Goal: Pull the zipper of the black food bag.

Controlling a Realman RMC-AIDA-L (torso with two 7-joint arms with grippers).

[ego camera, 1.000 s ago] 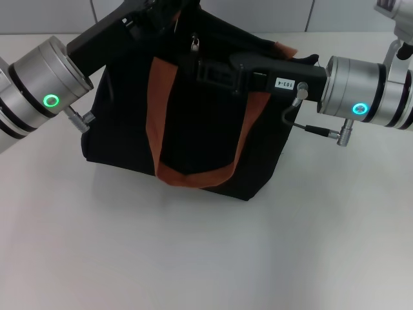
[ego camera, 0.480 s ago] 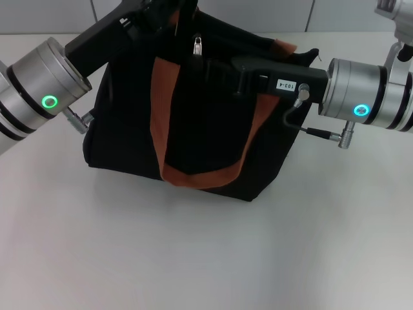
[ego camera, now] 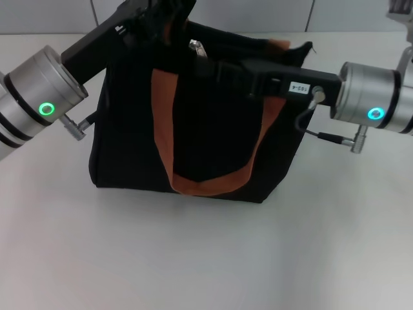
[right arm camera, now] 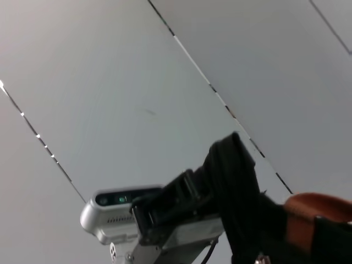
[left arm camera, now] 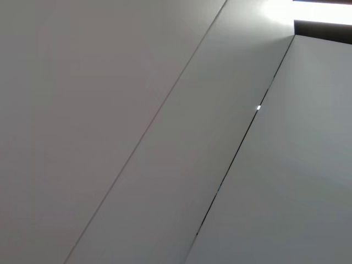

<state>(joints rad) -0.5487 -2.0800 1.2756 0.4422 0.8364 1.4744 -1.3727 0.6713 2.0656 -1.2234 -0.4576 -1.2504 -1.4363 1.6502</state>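
Observation:
The black food bag (ego camera: 206, 129) stands on the white table, its orange-brown straps (ego camera: 164, 123) forming a U on its face. The zipper's silver pull tab (ego camera: 195, 46) sticks up at the bag's upper edge, left of centre. My left gripper (ego camera: 161, 16) is at the bag's upper left corner and is shut on the fabric edge. It also shows in the right wrist view (right arm camera: 190, 192), clamped on the black fabric (right arm camera: 236, 176). My right gripper (ego camera: 210, 64) reaches in from the right across the bag's top, just below and right of the pull tab.
The white table (ego camera: 193, 258) lies in front of the bag, and a pale panelled wall (ego camera: 258, 13) stands behind it. The left wrist view shows only pale wall panels (left arm camera: 165, 137). A cable and plug (ego camera: 335, 137) hang under my right wrist.
The bag has shifted right and a little nearer to me. My right arm has drawn back to the right. My left arm has barely moved. The pull tab has barely moved.

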